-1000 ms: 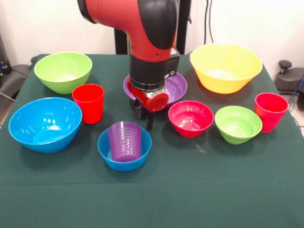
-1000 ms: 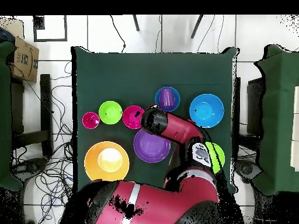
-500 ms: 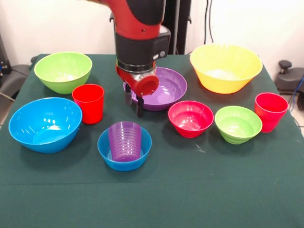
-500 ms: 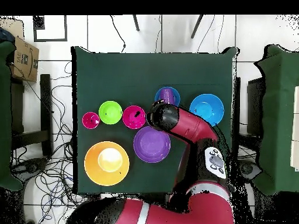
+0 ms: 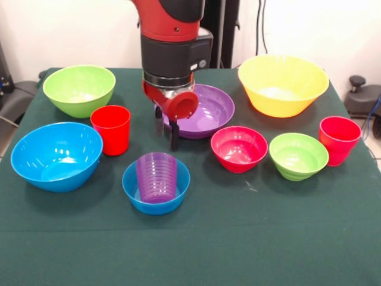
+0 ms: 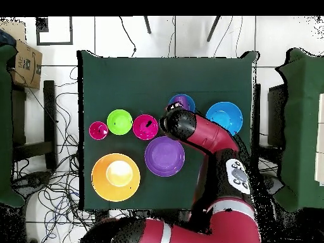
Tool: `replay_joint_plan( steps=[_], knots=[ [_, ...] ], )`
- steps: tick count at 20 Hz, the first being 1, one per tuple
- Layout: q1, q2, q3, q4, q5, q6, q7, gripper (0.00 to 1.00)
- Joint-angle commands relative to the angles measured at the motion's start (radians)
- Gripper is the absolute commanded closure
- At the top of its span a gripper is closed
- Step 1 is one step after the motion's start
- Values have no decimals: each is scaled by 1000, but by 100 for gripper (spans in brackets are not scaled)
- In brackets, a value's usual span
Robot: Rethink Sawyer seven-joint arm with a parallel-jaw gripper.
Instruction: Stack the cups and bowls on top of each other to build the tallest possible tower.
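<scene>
The pincer point(image 5: 166, 124) is held above the table point(image 5: 238, 238), spread and empty. A purple cup point(image 5: 157, 177) is seen inside a small blue bowl point(image 5: 136, 192).

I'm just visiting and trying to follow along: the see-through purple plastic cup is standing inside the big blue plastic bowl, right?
Not quite. The translucent purple plastic cup does stand inside a blue plastic bowl, but it is the small blue bowl at the front, not the large blue bowl, which is empty. The front view shows this plainly.
</scene>
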Motion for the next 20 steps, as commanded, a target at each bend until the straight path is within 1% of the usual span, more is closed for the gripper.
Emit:
replay_joint_plan(
  steps=[1, 4, 7, 12, 15, 17, 20],
  knots=[
    [-13, 78, 144, -4, -86, -152, 2, 0],
    [6, 96, 119, -15, -97, -193, 16, 0],
    [11, 113, 108, -19, -107, -237, 23, 0],
    [30, 127, 83, -30, -123, -260, 24, 0],
    [29, 144, 85, -35, -136, -278, 21, 0],
    [29, 149, 86, -37, -141, -278, 18, 0],
    [25, 137, 92, -24, -144, -258, 19, 0]
  ],
)
